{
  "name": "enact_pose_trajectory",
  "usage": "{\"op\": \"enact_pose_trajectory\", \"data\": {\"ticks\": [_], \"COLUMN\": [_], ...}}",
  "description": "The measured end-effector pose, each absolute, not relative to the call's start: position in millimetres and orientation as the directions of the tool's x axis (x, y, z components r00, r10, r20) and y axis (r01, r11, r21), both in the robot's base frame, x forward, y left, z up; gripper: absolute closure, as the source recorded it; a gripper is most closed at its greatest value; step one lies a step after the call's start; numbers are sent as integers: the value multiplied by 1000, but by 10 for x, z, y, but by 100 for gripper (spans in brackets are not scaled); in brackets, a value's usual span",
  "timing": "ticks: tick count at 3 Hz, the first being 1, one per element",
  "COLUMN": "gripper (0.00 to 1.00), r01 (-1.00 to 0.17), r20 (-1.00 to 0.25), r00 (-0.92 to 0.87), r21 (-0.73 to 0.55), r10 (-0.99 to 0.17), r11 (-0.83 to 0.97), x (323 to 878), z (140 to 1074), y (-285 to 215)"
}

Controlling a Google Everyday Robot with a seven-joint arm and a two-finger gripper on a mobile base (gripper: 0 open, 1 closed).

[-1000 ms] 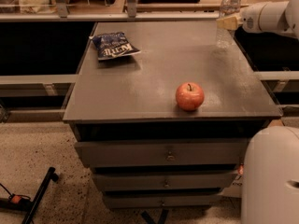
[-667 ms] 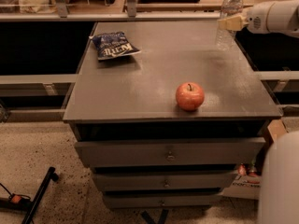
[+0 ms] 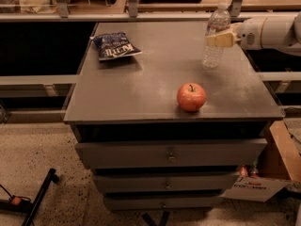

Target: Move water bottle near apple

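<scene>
Water bottle (image 3: 217, 36) stands upright at approx 1 o'clock on the grey top of the drawer cabinet (image 3: 141, 86), near the back right corner. Gripper (image 3: 220, 39) comes in from 3 o'clock w/ its tan fingers (image 3: 219, 40) clamped round the bottle's middle, white arm (image 3: 270, 32) trailing off to the right. Bottle label is pale, can't read it tbh. Apple (image 3: 191, 97) sits at approx 5 o'clock near the front edge, well apart from the bottle. Blue chip bag (image 3: 114, 46) lies at 11 o'clock, white lettering looks like "Kettle". Cardboard box (image 3: 256, 188) on the floor at front right, print too small to read.
</scene>
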State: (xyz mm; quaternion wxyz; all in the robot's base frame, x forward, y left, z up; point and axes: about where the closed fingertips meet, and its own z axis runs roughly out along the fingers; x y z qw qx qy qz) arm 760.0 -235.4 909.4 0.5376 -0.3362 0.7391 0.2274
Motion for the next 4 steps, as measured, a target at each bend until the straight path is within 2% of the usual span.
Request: {"op": "enact_pose_trajectory", "data": {"ticks": [1, 4], "gripper": [100, 100], "r01": [-801, -865], "r20": [-947, -946], "r00": [-166, -63], "r21": [-33, -108], "r10": [-274, -318], "r11": [597, 491], "x": [7400, 6923], "z": [8978, 9038], "y": [-2082, -1829]}}
